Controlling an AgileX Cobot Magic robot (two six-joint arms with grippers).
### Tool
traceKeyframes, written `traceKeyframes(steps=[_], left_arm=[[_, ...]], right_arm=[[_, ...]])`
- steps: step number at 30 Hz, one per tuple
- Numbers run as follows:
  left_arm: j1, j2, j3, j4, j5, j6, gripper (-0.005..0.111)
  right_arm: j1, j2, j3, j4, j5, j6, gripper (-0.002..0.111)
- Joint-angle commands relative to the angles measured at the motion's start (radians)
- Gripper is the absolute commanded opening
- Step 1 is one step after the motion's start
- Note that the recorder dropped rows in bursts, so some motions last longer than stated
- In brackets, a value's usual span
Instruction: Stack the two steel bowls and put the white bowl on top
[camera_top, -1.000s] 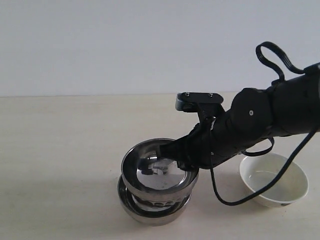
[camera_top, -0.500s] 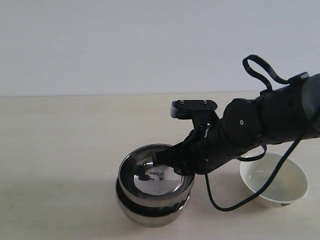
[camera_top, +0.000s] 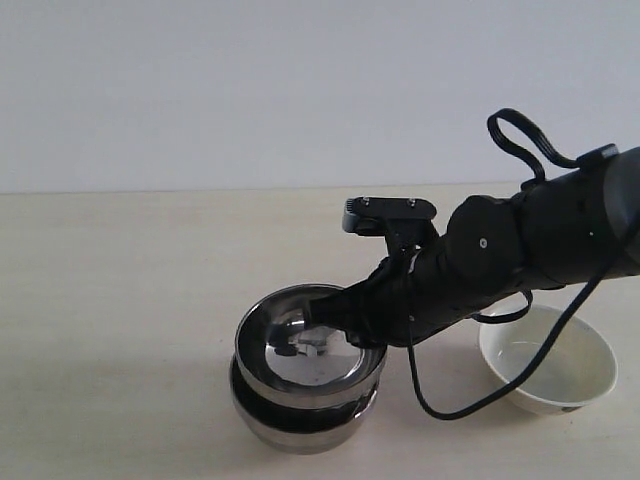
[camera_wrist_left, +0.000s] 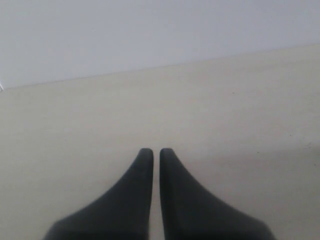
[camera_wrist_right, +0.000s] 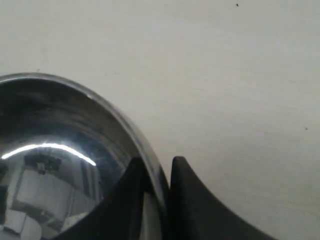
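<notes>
Stack entry: upper steel bowl (camera_top: 285, 335) nested in lower steel bowl (camera_top: 290, 428), its 2 o'clock rim pinched by the nearly closed right gripper (camera_top: 328, 312) for seating; white bowl (camera_top: 540, 400) waits at the stack's 3 o'clock; left gripper (camera_wrist_left: 156, 152) closed, empty, over the table (camera_top: 120, 300).

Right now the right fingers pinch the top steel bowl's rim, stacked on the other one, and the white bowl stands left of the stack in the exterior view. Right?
No: the exterior view shows the white bowl right of the stack. The right fingers do pinch the top steel bowl, stacked on the lower steel bowl.
</notes>
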Motion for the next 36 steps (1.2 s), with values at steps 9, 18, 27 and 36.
traceKeyframes(steps=[9, 18, 27, 36], left_arm=[[0.001, -0.002, 0.003, -0.009, 0.000, 0.003, 0.004], [0.001, -0.002, 0.003, -0.009, 0.000, 0.003, 0.004], [0.001, -0.002, 0.003, -0.009, 0.000, 0.003, 0.004], [0.001, -0.002, 0.003, -0.009, 0.000, 0.003, 0.004]], right_arm=[[0.001, -0.005, -0.002, 0.018, -0.027, 0.005, 0.000], [0.001, -0.005, -0.002, 0.018, -0.030, -0.015, 0.001], [0.001, -0.005, -0.002, 0.018, -0.031, -0.014, 0.048], [0.001, -0.098, -0.033, 0.016, -0.022, -0.037, 0.042]])
